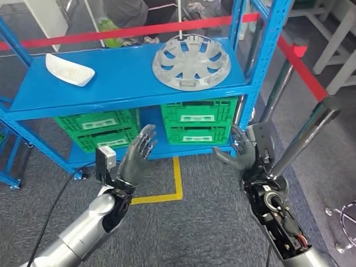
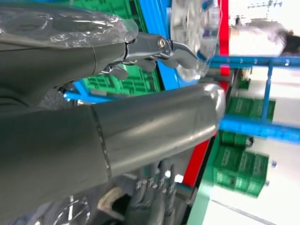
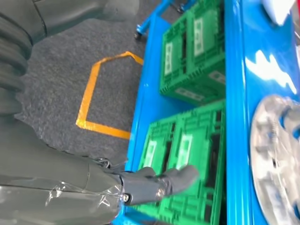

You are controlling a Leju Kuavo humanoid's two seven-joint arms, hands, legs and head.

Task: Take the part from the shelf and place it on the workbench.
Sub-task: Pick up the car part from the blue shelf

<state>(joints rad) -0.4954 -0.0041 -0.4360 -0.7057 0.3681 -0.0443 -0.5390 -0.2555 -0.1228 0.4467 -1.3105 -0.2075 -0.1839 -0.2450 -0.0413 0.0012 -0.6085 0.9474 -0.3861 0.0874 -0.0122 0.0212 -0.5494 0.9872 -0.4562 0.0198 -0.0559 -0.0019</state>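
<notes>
Part: silver wheel cover (image 1: 191, 61), many-spoked, lying flat on the upper deck of the blue shelf (image 1: 122, 78), toward the deck's right end and close to its front edge. Untouched. It also shows in the right wrist view (image 3: 279, 154) and, blurred, in the left wrist view (image 2: 192, 33).
Why flat and near the edge: judged to leave the rim reachable from the front on both sides, which suits a two-handed lift of a wide, thin piece.
Left hand: (image 1: 138, 156) raised below the deck's front edge, fingers spread and extended, palm turned inward; holds nothing.
Right hand: (image 1: 240, 153) at a similar height, under the deck's right end, fingers apart, palm facing the left hand; holds nothing.
Hand stance: the palms face each other well apart, apparently pre-shaped to bracket the cover's rim. Both sit lower than the part, so a rise and forward reach remain.
Step, judged: approach; grasp not yet begun.
Other item on deck: white dish-shaped piece (image 1: 69, 70) near the left end, well apart from the cover.
Lower deck: four green crates (image 1: 197, 119) in two stacks side by side.
Floor: yellow tape marking (image 1: 178, 181) on grey carpet before the shelf.
Risk: right hand is near the shelf's right upright.
</notes>
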